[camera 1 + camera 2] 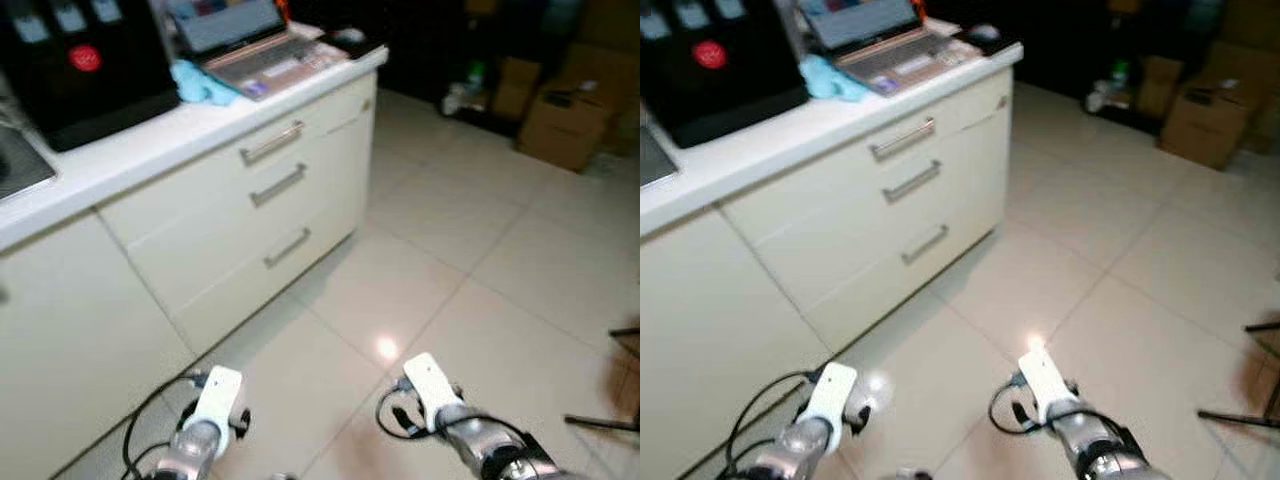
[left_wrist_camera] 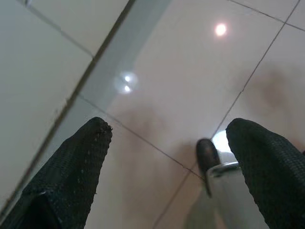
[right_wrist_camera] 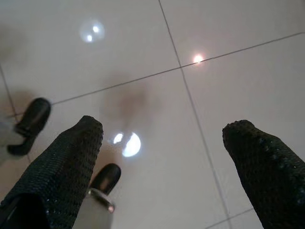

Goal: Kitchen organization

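My left hand (image 2: 169, 157) is open: its two black fingers (image 2: 71, 171) stand wide apart with only the tiled floor (image 1: 480, 250) between them. My right hand (image 3: 162, 162) is likewise open, fingers (image 3: 267, 167) spread, nothing gripped. Both arms hang low in front of the drawer unit, above the floor, apart from the bench (image 1: 150, 145).

Landmark: the bench, a white top over cream cabinets.
- Three drawers (image 1: 275, 190) with metal bar handles sit stacked in the bench front, all shut.
- On the bench top, towards its far end, lies an open laptop (image 1: 255, 45).
- Just beside the laptop, on its nearer side, lies a light blue cloth (image 1: 205, 85).
- Nearer again stands a black appliance (image 1: 80, 70) with a red round mark; the picture is blurred, so it is possibly a coffee machine.
- At the near end of the bench top a metal edge (image 1: 20, 165) shows, probably a sink.

Across the floor from the bench's far end, cardboard boxes (image 1: 565, 125) stand against a dark wall.

A robot foot (image 3: 31, 121) rests on the floor below my right hand.
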